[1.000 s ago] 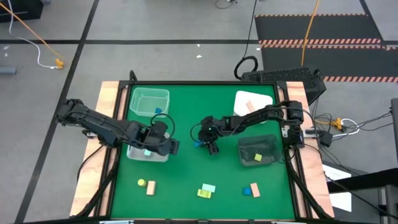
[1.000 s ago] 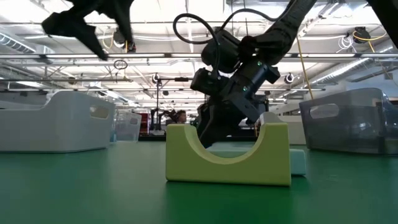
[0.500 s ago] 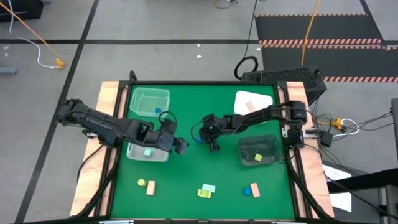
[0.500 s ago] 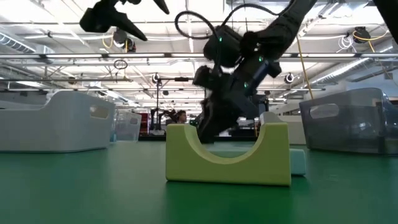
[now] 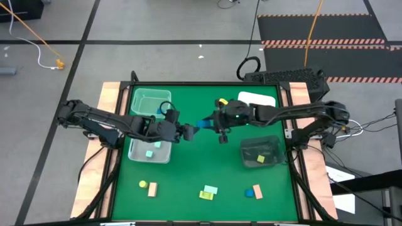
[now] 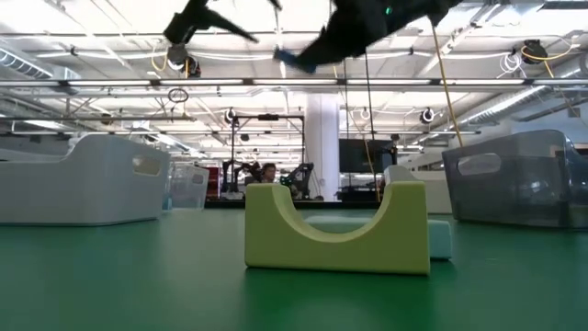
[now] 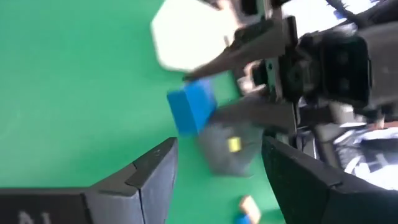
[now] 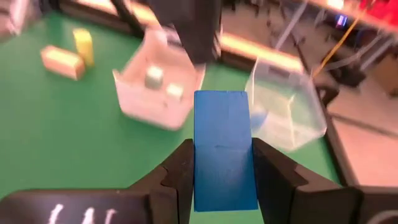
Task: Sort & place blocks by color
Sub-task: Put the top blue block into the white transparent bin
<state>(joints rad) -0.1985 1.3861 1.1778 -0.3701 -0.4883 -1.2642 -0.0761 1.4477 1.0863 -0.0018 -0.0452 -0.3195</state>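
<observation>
My right gripper (image 5: 207,123) is shut on a blue bar block (image 5: 201,123), high over the middle of the green table. In the right wrist view the blue block (image 8: 224,143) stands between my right gripper's (image 8: 222,163) fingers. My left gripper (image 5: 190,132) is open and faces that block from the table's left, a short way off. In the left wrist view my left gripper (image 7: 217,155) looks at the blue block (image 7: 191,106). Other blocks lie near the near edge: a yellow-green one (image 5: 143,184), a tan one (image 5: 152,189), a mint and yellow-green pair (image 5: 209,191), an orange and blue pair (image 5: 254,191). My right gripper pinches the blue block by its two long sides (image 8: 205,163) between both fingers. The fingers lie level and point toward the table's left, along the block. The block is lifted clear, and its free end (image 7: 186,112) sticks out past the fingertips toward my left gripper.
A clear tray (image 5: 151,100) stands at the far left, and a white tray (image 5: 135,154) with mint blocks sits nearer. A white tray (image 5: 257,99) is at the far right. A dark tray (image 5: 260,145) holds a yellow-green block. A yellow-green arch block (image 6: 335,239) fills the low view.
My right gripper has risen from the table with the blue block, moved toward the far edge and tipped from pointing down to level, facing left. My left gripper has moved from over the white tray toward the table's middle and risen, toward the blue block.
</observation>
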